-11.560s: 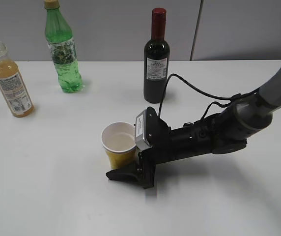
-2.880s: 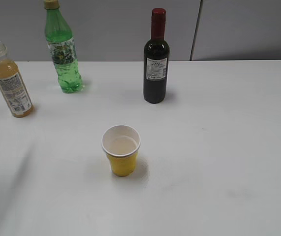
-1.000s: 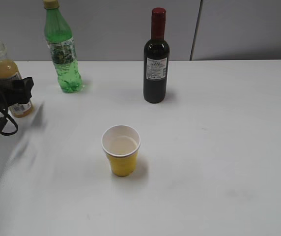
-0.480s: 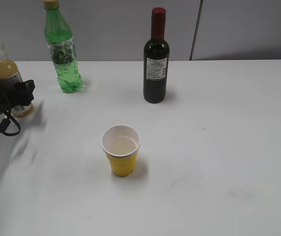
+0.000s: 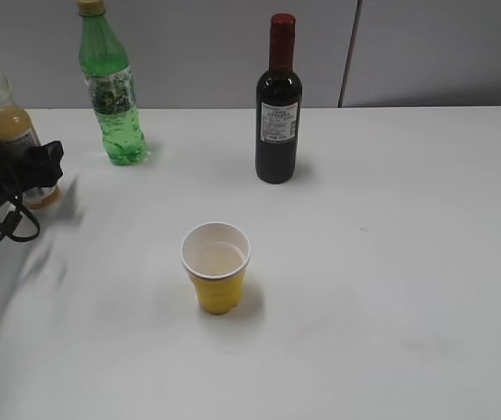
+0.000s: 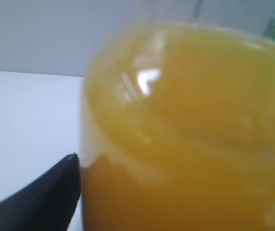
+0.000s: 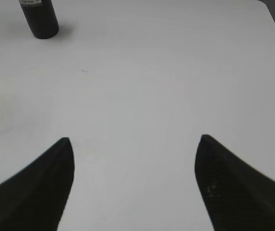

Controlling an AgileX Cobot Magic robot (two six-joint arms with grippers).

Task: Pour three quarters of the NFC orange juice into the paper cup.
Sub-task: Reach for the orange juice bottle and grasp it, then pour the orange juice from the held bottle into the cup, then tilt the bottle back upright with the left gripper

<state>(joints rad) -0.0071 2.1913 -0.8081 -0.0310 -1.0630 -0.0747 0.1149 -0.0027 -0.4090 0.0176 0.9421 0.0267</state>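
The NFC orange juice point(image 5: 7, 131) stands upright at the far left of the table with no cap on. My left gripper point(image 5: 33, 168) is around its lower half, jaws apart. In the left wrist view the orange bottle point(image 6: 190, 134) fills the frame, and one black finger point(image 6: 51, 197) lies against its left side; the other finger is hidden. The yellow paper cup point(image 5: 216, 267) stands empty mid-table, well right of the left gripper. My right gripper point(image 7: 133, 144) is open and empty over bare table; it is outside the exterior view.
A tall green bottle point(image 5: 110, 96) stands just right of the juice at the back. A dark wine bottle point(image 5: 278, 105) stands at the back centre, and its base shows in the right wrist view point(image 7: 40, 19). A grey wall runs behind the white table point(image 5: 391, 262).
My right arm let go of the cup and left the exterior view. My left arm came in from the left edge and put its open jaws round the juice bottle; in the last half second it barely moved.
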